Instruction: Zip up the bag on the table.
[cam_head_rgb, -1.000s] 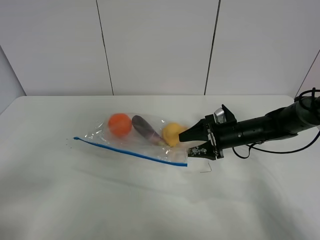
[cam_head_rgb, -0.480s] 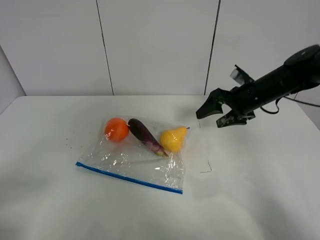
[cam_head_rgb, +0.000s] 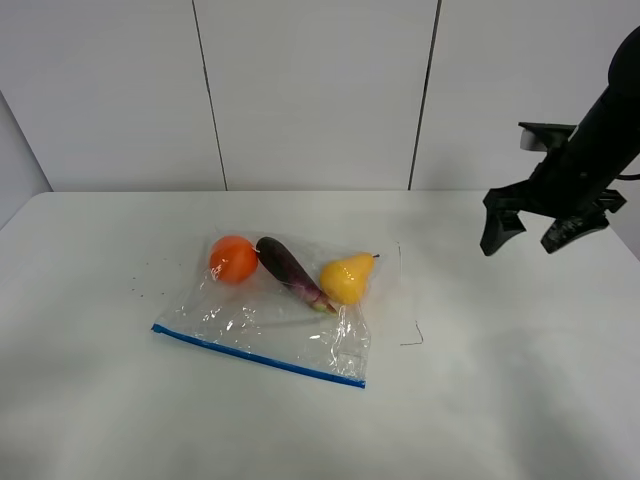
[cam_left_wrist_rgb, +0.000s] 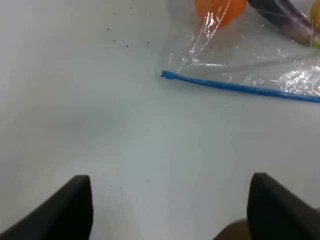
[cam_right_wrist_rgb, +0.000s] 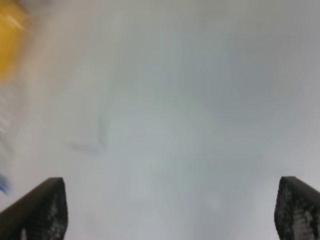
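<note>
The bag (cam_head_rgb: 280, 318) lies flat on the table (cam_head_rgb: 500, 390), clear and crinkly, with its blue zip strip (cam_head_rgb: 258, 356) along the front edge. Inside are an orange (cam_head_rgb: 232, 258), a purple eggplant (cam_head_rgb: 290, 270) and a yellow pear (cam_head_rgb: 345, 279). My right gripper (cam_head_rgb: 523, 240) hangs open in the air far to the right of the bag, holding nothing. Its blurred wrist view shows the pear (cam_right_wrist_rgb: 9, 42) at one edge. My left gripper (cam_left_wrist_rgb: 170, 210) is open over bare table, short of the strip's end (cam_left_wrist_rgb: 166, 75) and the orange (cam_left_wrist_rgb: 220, 9).
Small dark specks (cam_head_rgb: 150, 280) dot the table left of the bag. A thin dark line mark (cam_head_rgb: 410, 335) lies just right of it. White wall panels (cam_head_rgb: 310, 90) stand behind the table's back edge.
The right gripper drew back from the bag's right end, rose and swung far to the right. The bag dropped flat, its blue strip now nearer the front.
</note>
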